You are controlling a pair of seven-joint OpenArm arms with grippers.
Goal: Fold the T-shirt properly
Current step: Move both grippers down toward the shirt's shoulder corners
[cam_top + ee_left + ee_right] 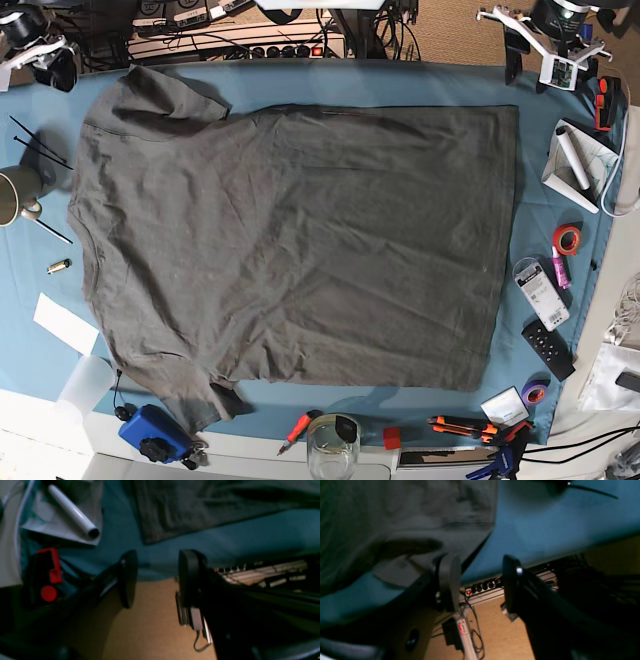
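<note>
The dark grey T-shirt (300, 250) lies spread flat on the teal table cloth (555, 100), sleeves toward the left and hem toward the right. My left gripper (530, 60) hovers off the table's far right corner, just beyond the shirt's hem corner (200, 505). In the left wrist view the left gripper (160, 578) stands open and empty over the table edge. My right gripper (45, 62) hangs at the far left corner near a sleeve (407, 517). The right wrist view shows the right gripper (480, 583) open too, with nothing between its fingers.
A white tube (575, 160) on paper, an orange tape roll (568, 240) and a remote (548, 350) line the right side. A mug (15, 195) stands at the left, a glass (333, 450) and a blue device (150, 435) along the front. A power strip (482, 587) lies behind the table.
</note>
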